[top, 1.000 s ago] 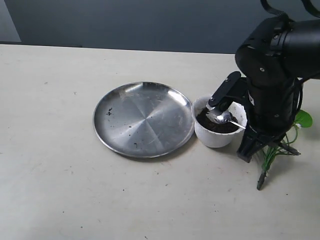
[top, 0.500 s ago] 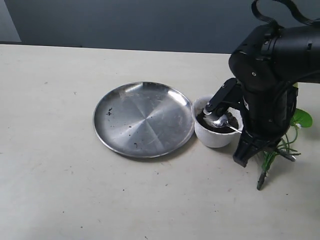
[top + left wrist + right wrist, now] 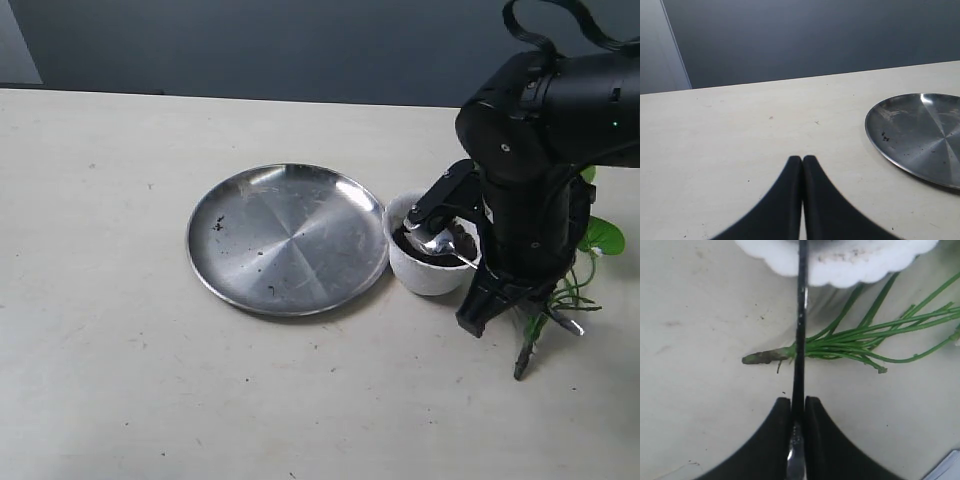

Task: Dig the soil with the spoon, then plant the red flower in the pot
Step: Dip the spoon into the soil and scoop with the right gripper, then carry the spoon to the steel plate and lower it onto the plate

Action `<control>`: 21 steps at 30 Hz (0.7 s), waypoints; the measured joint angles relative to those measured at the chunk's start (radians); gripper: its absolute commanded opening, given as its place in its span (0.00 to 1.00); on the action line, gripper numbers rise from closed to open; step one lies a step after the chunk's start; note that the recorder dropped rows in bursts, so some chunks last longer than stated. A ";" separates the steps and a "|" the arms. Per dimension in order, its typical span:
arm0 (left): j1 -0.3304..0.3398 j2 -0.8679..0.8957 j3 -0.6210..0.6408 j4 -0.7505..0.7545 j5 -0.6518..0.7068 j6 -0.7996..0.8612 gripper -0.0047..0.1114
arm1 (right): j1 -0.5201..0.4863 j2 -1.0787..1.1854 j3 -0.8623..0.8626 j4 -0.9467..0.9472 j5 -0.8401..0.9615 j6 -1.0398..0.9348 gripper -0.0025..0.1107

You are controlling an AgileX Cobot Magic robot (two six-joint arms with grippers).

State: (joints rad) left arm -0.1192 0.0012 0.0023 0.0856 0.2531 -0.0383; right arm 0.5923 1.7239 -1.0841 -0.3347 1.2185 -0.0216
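Observation:
The white scalloped pot (image 3: 424, 276) stands just right of the steel plate, with dark soil (image 3: 412, 243) in it. The shiny spoon (image 3: 438, 239) has its bowl down on the soil. My right gripper (image 3: 474, 312) is shut on the spoon's handle (image 3: 801, 315), which runs from the fingers to the pot's rim (image 3: 855, 265). The flower's green stems (image 3: 850, 347) lie on the table under the handle. Its leaves (image 3: 603, 236) show behind the right arm, and the red blooms are hidden. My left gripper (image 3: 802, 158) is shut on nothing, over bare table.
A large round steel plate (image 3: 288, 238) with a few soil crumbs lies left of the pot, and also shows as the steel plate (image 3: 920, 135) in the left wrist view. The beige table (image 3: 150, 380) stretches left and forward. A dark wall stands behind it.
The right arm has shifted a little left and lower beside the pot. The spoon's bowl has sunk closer into the soil.

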 measured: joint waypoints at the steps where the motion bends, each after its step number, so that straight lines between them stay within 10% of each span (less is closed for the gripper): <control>1: 0.000 0.000 0.000 0.000 0.000 0.000 0.05 | 0.000 0.000 0.000 0.000 0.000 0.004 0.02; 21: 0.000 0.000 0.000 0.000 0.000 0.000 0.05 | 0.011 0.107 -0.282 0.640 -0.450 -0.207 0.02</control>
State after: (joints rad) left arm -0.1192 0.0012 0.0023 0.0856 0.2531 -0.0383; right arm 0.6037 1.8312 -1.3661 0.3051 0.7680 -0.2291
